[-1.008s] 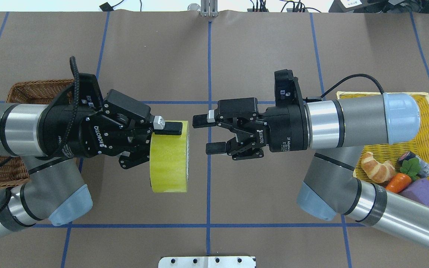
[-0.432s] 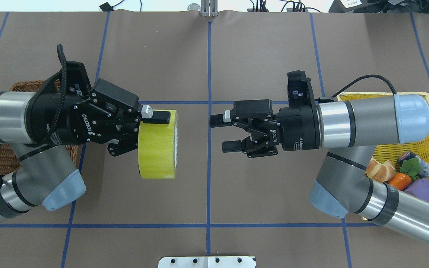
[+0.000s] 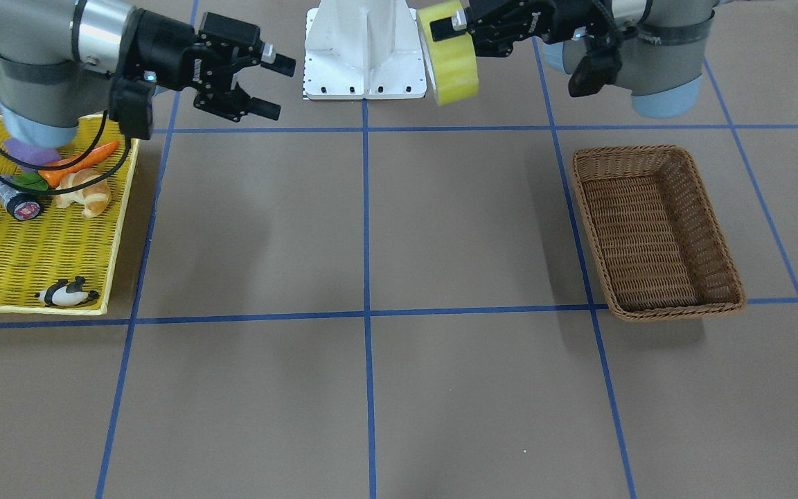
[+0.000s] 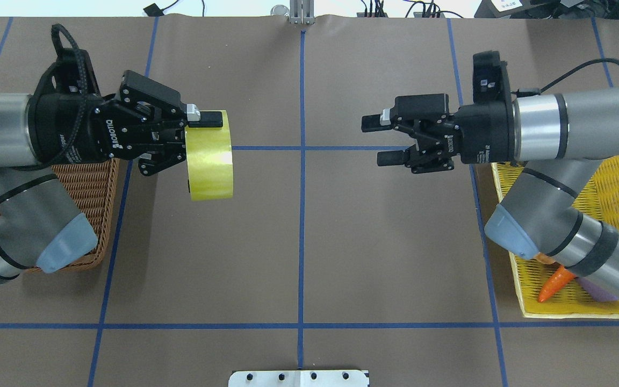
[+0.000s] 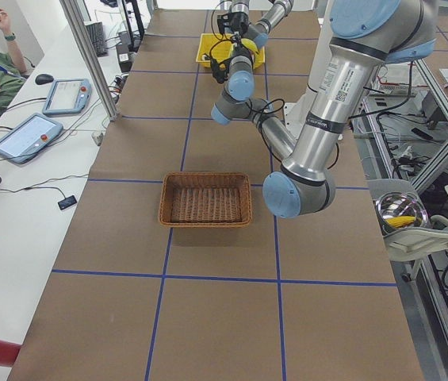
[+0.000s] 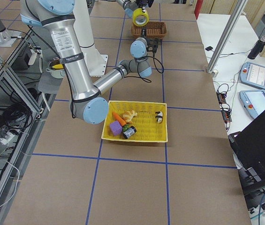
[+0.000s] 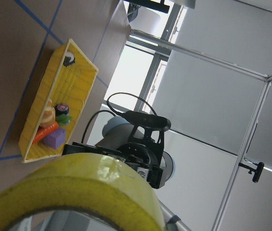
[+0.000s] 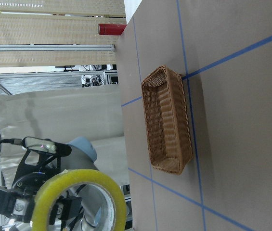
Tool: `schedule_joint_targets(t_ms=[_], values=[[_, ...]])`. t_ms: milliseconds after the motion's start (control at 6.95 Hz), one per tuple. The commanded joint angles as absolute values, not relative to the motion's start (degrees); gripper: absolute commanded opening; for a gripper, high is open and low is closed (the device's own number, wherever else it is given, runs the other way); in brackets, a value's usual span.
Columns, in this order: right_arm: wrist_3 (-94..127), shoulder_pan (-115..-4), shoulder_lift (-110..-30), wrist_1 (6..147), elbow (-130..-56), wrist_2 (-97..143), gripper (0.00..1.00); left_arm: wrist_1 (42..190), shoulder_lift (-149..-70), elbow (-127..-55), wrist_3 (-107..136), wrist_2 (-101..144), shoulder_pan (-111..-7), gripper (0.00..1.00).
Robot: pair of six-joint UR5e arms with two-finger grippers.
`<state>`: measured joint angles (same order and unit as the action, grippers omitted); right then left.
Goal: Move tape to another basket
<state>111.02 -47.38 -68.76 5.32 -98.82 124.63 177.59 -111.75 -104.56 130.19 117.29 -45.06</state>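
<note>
The tape [image 4: 210, 156] is a yellow-green roll held on edge above the table. My left gripper [image 4: 202, 138] is shut on its rim, one finger over the top edge. The roll hangs to the right of the brown wicker basket [image 4: 81, 188], which my left arm partly covers. The front view shows the tape [image 3: 449, 59], the left gripper [image 3: 456, 31] and the empty basket [image 3: 655, 229]. My right gripper [image 4: 374, 141] is open and empty, pointing at the tape from across the centre line; it also shows in the front view [image 3: 280, 89]. The right wrist view shows the tape [image 8: 78, 192] and the basket [image 8: 167, 120].
The yellow woven tray [image 3: 25, 256] lies under my right arm with a carrot [image 3: 80, 161], a croissant [image 3: 87, 197], a red-labelled cylinder [image 3: 16, 201] and a black-and-white toy [image 3: 66, 294]. The white mount plate [image 4: 299, 378] sits at the robot's edge.
The two arms have drawn apart. My left gripper carried the tape left and farther from the robot, toward the basket. My right gripper, still open, pulled back right toward the yellow tray.
</note>
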Motion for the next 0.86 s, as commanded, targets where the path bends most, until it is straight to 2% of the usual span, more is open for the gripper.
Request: schedule_joint_targets(t_ms=[0, 288, 720], values=[[97.3, -56.1, -70.0, 9.2, -92.8, 127.3, 1.00, 162.5, -108.6, -105.0, 113.9, 124.6, -51.1, 0.00], [81.6, -61.4, -70.1, 24.4, -92.9, 129.7, 1.00, 153.3, -106.1, -104.7, 101.7, 130.2, -58.8, 0.00], [46.4, -69.0, -70.1, 54.9, -93.4, 130.1, 1.00, 138.9, -101.0, -104.9, 81.0, 130.0, -59.8, 0.00]])
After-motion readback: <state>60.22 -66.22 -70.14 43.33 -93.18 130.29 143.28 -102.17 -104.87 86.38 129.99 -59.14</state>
